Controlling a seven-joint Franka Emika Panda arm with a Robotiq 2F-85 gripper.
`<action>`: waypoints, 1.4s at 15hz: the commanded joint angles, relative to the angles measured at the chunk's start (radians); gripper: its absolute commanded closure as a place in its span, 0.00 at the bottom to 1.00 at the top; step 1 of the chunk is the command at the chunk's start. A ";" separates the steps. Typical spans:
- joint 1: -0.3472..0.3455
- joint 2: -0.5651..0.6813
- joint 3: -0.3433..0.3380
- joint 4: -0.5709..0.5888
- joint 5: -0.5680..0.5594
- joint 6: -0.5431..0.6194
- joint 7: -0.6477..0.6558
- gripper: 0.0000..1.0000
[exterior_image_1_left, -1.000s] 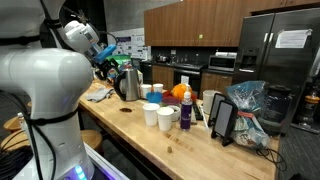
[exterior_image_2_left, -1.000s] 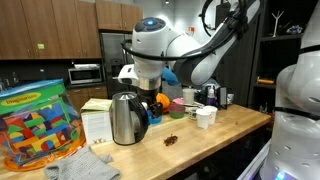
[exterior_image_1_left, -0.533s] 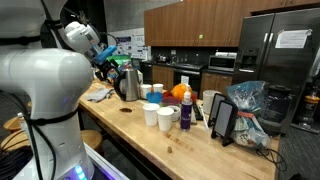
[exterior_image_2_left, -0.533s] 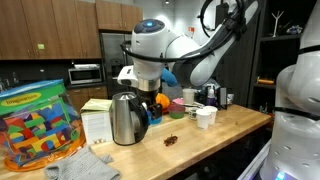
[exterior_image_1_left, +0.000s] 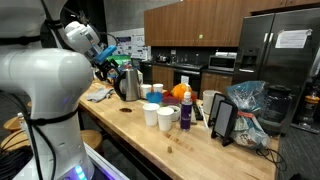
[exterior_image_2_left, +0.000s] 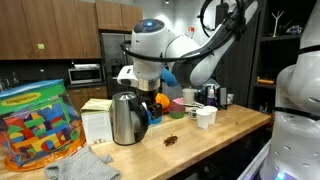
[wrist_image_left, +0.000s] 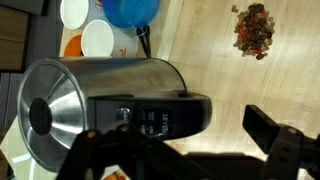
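Observation:
A stainless steel kettle (wrist_image_left: 95, 90) with a black handle (wrist_image_left: 160, 115) stands on the wooden counter (wrist_image_left: 215, 60). It shows in both exterior views (exterior_image_1_left: 130, 82) (exterior_image_2_left: 123, 118). My gripper (wrist_image_left: 180, 138) hangs beside it, on the handle side, open, with the black handle not between the fingers. I cannot tell whether the fingers touch the handle. In both exterior views the gripper (exterior_image_1_left: 108, 62) (exterior_image_2_left: 142, 88) sits beside the kettle's top.
A small brown heap of crumbs (wrist_image_left: 252, 30) (exterior_image_2_left: 172, 141) lies on the counter beside the kettle. White cups (exterior_image_1_left: 158, 114) (exterior_image_2_left: 204, 116), a blue thing (wrist_image_left: 130, 10) and an orange thing (exterior_image_1_left: 180, 93) stand close by. A bag of coloured blocks (exterior_image_2_left: 35, 125), a cloth (exterior_image_1_left: 97, 95) and tablet stands (exterior_image_1_left: 222, 118) are there too.

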 joint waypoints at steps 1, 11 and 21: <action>-0.011 0.004 -0.003 -0.001 -0.002 0.012 0.003 0.00; -0.010 0.040 -0.005 0.010 0.012 0.017 -0.008 0.00; -0.012 0.054 -0.011 0.003 0.031 0.018 -0.016 0.00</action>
